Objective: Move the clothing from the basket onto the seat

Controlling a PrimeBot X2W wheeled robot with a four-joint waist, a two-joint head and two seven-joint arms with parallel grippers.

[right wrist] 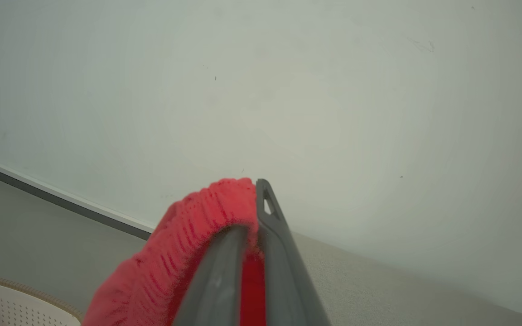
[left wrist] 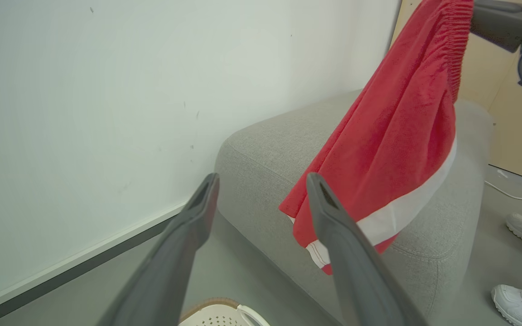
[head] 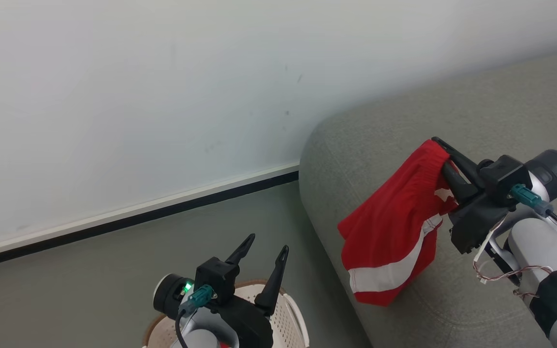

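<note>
A pair of red shorts (head: 394, 227) with a white band along the hem hangs above the grey seat (head: 380, 145), held by its gathered waistband. My right gripper (head: 445, 154) is shut on that waistband (right wrist: 206, 217), and the cloth hangs down freely in the air. In the left wrist view the red shorts (left wrist: 397, 136) dangle in front of the grey seat (left wrist: 261, 154). My left gripper (head: 265, 246) stands open and empty above the cream-white basket (head: 285, 314) at the bottom of the head view. The basket's inside is hidden by the left arm.
A white wall (head: 138, 96) with a dark skirting strip (head: 128, 220) runs behind the seat and basket. Grey floor (head: 90, 285) lies between wall and basket. A person's white shoes (left wrist: 514, 303) stand on the floor beyond the seat, near a white cable (left wrist: 510, 192).
</note>
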